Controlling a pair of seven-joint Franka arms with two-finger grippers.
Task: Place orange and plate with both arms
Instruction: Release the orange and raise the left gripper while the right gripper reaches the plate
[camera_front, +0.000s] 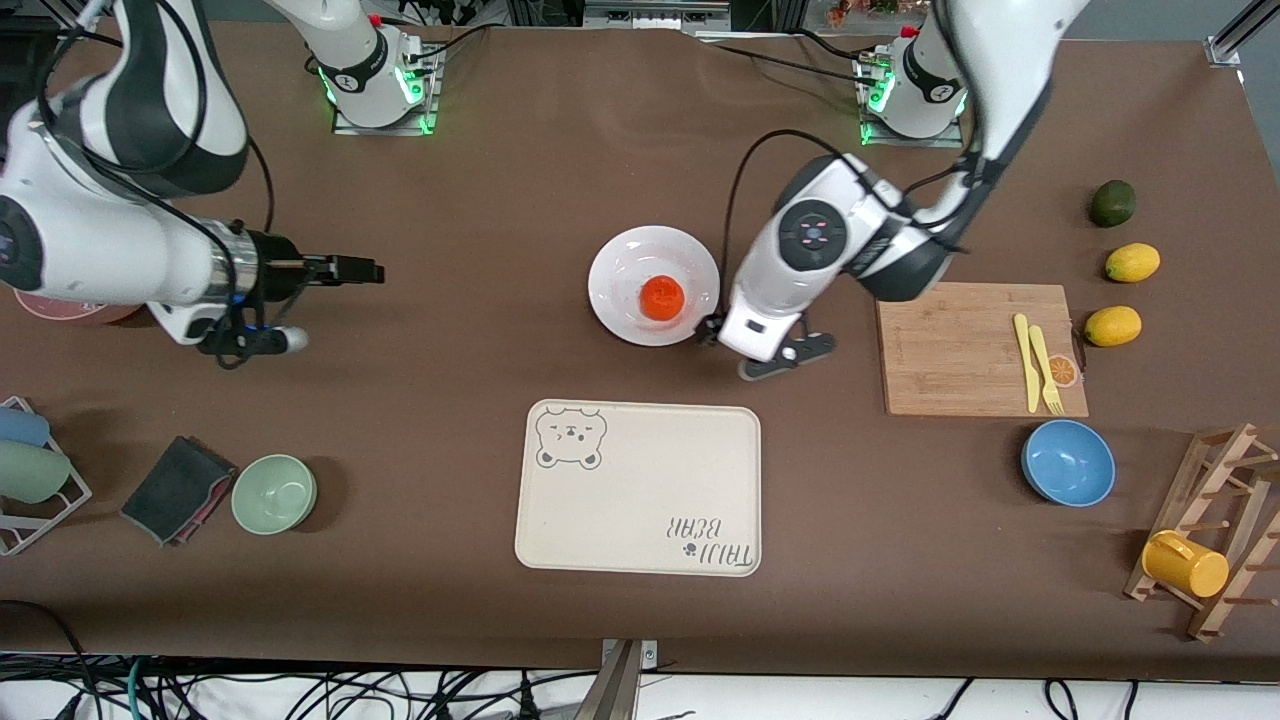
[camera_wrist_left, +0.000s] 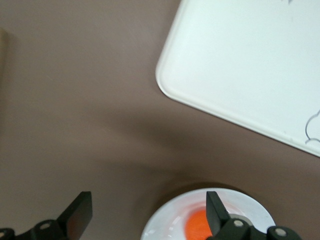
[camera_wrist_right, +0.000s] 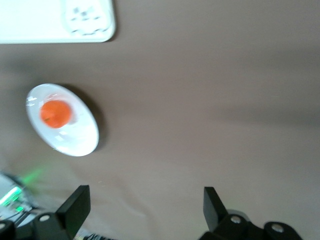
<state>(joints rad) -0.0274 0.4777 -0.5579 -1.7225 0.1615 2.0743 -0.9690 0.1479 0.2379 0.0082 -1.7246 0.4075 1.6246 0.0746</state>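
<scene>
Orange (camera_front: 662, 298) sits in the plate (camera_front: 625, 262) mid-table, just farther from the front camera than the bear tray (camera_front: 640, 490). Left claw (camera_front: 712, 328) hangs open at the plate's rim, one finger (camera_wrist_left: 216, 214) over the plate. Right claw (camera_front: 372, 270) waits open above bare table (camera_front: 480, 180) toward the right arm's end.

**Orange seated on plate, seen from above**

The orange (camera_wrist_right: 55, 113) is seen resting on the white plate (camera_wrist_right: 75, 137), off its centre. A corner of the cream tray (camera_wrist_right: 60, 22) is caught nearby on the brown table (camera_wrist_right: 210, 100). The right gripper (camera_wrist_right: 145, 205) is held spread wide over bare tabletop, well apart from the plate.
</scene>
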